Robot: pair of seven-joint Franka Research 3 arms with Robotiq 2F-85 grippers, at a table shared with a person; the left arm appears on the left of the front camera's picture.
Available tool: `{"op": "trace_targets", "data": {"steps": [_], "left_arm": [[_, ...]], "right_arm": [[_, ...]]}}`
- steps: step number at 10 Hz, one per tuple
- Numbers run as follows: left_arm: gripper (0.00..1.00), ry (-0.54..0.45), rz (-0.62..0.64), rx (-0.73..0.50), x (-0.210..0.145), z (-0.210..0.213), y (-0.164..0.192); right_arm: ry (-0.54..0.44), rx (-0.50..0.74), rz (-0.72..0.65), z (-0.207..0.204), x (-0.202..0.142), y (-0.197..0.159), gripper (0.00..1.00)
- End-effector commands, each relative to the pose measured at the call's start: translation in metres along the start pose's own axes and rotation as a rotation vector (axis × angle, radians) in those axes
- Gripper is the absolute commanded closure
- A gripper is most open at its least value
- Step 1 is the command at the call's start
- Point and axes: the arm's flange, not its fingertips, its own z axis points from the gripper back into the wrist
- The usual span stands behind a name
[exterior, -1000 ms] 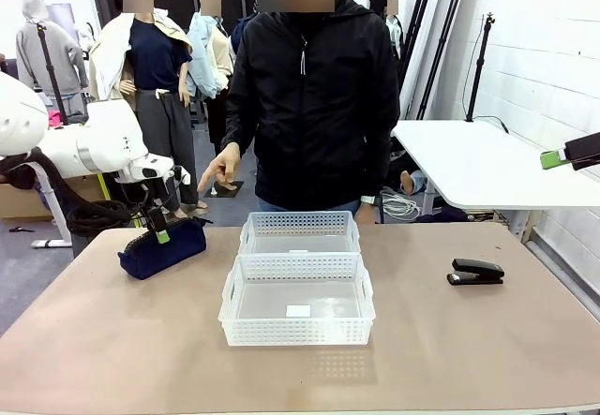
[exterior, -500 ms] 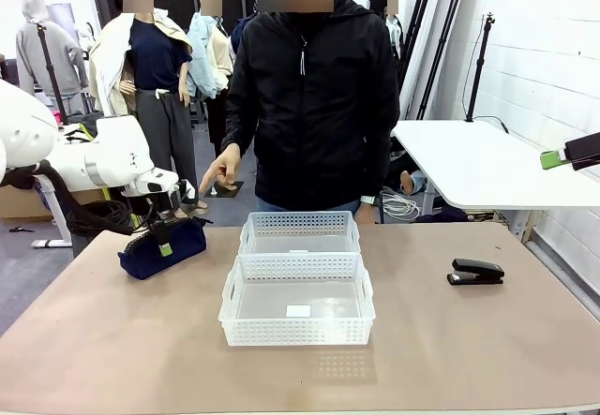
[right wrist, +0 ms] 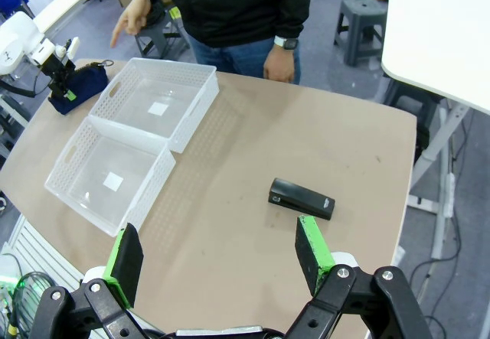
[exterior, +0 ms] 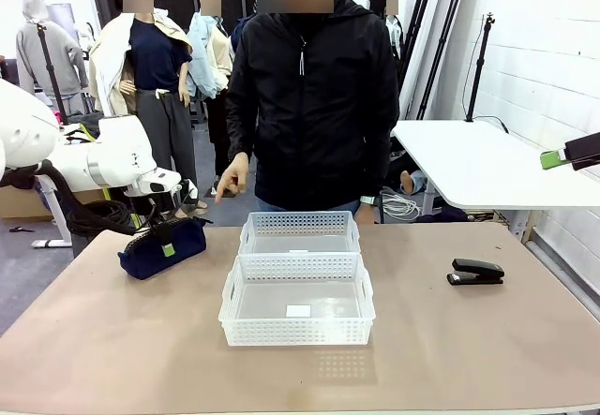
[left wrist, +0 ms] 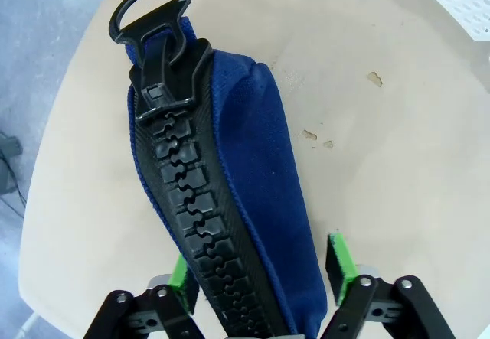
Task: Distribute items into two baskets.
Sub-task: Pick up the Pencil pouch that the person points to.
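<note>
my left arm comes in from the left, wrist tipped down over the navy pouch (exterior: 141,258) at the table's far left. the left gripper (left wrist: 260,272) straddles it, jaws apart, pads just beside its sides. the right gripper (right wrist: 218,256) hangs high, jaws wide, back from the stapler (right wrist: 301,198) on the right. the baskets (exterior: 298,326) sit mid-table, touching, one behind the other.

wall (exterior: 553,50): white brick | side table (exterior: 469,167): white | floor (exterior: 28,274): grey | tripod stand (exterior: 480,59): black
</note>
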Motion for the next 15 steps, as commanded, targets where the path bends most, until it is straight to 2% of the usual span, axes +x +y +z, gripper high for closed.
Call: {"op": "trace_targets", "data": {"steps": [1, 3, 4, 15], "left_arm": [[0.57, 0.013, -0.013, 0.009, -0.0082, 0.0013, -0.0028], [0.97, 0.018, -0.007, 0.008, -0.0088, 0.0022, -0.002], [1.0, 0.021, -0.011, 0.0, -0.0092, 0.0023, -0.0013], [1.0, 0.053, 0.026, -0.038, -0.0112, 0.0038, 0.0005]], "right_arm": [[0.0, 0.01, -0.003, -0.0015, -0.0004, -0.0003, 0.0], [0.0, 0.01, -0.003, -0.0015, -0.0004, -0.0003, 0.0], [0.0, 0.01, -0.003, -0.0015, -0.0004, -0.0003, 0.0], [0.0, 0.01, -0.003, -0.0015, -0.0004, -0.0003, 0.0]]}}
